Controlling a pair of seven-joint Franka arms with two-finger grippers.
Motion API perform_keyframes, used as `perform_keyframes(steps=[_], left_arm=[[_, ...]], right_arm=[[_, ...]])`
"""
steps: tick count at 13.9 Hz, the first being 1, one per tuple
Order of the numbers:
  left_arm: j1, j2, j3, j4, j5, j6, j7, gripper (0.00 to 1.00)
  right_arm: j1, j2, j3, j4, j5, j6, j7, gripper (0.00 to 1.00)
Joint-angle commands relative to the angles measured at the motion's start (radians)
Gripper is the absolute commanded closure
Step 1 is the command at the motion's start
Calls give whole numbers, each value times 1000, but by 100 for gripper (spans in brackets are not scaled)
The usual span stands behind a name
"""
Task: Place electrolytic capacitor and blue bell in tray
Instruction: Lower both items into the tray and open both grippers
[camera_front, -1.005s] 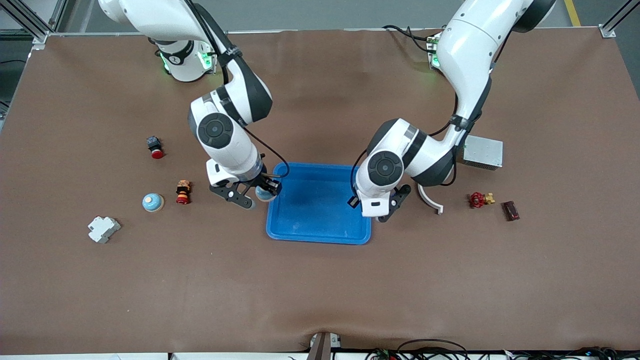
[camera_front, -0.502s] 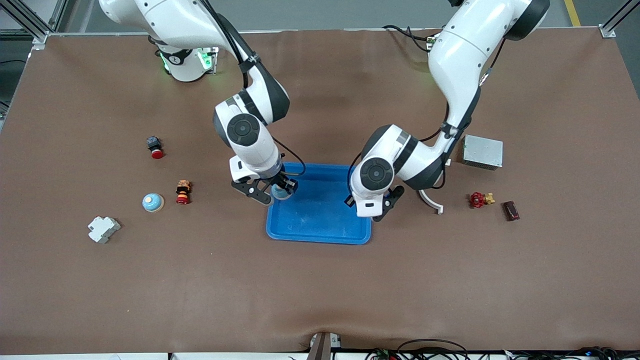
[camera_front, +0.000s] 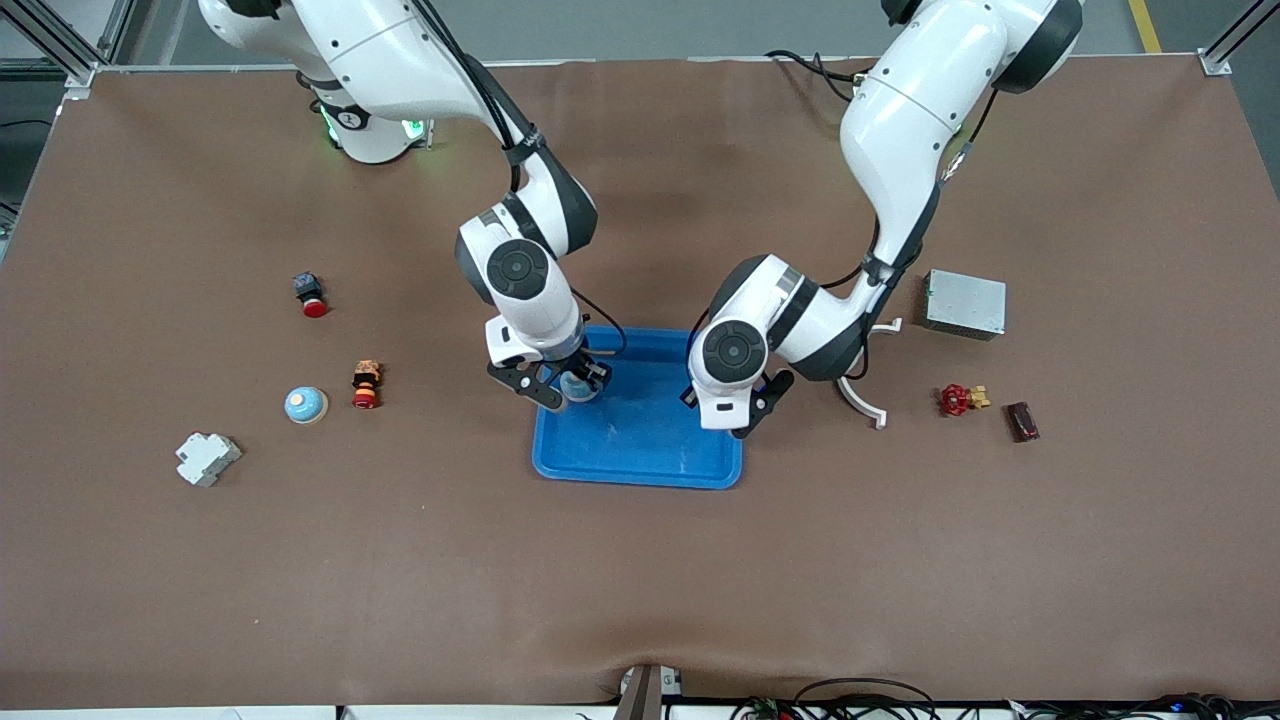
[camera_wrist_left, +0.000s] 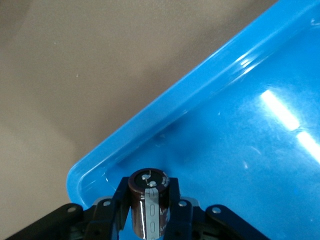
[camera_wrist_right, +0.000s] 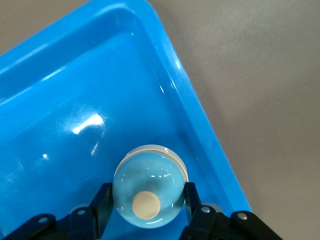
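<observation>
From the front, you are seeing both tools hovering over the tray (camera_front: 640, 445) on the counter (camera_front: 640, 580).

In the left wrist view, the left tool (camera_wrist_left: 149, 212) is clamping the electrolytic capacitor (camera_wrist_left: 148, 200) above the tray's corner.

In the right wrist view, the right tool (camera_wrist_right: 147, 210) is gripping the blue bell (camera_wrist_right: 148, 187) over the tray.

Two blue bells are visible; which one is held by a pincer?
The blue bell over the tray, gripped by the right pincer; the other bell sits on the table, untouched.
</observation>
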Motion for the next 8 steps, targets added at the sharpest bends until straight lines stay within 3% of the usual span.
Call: perform_keyframes(steps=[1, 4, 8], left_arm=[[-11, 16, 11, 19, 1, 1, -10, 92], [-12, 24, 11, 17, 4, 5, -10, 88], [-12, 32, 12, 19, 6, 5, -8, 70]], right_arm=[[16, 24, -9, 11, 9, 22, 29, 100], [24, 41, -9, 16, 12, 25, 47, 100], [36, 60, -9, 27, 13, 28, 66, 100]])
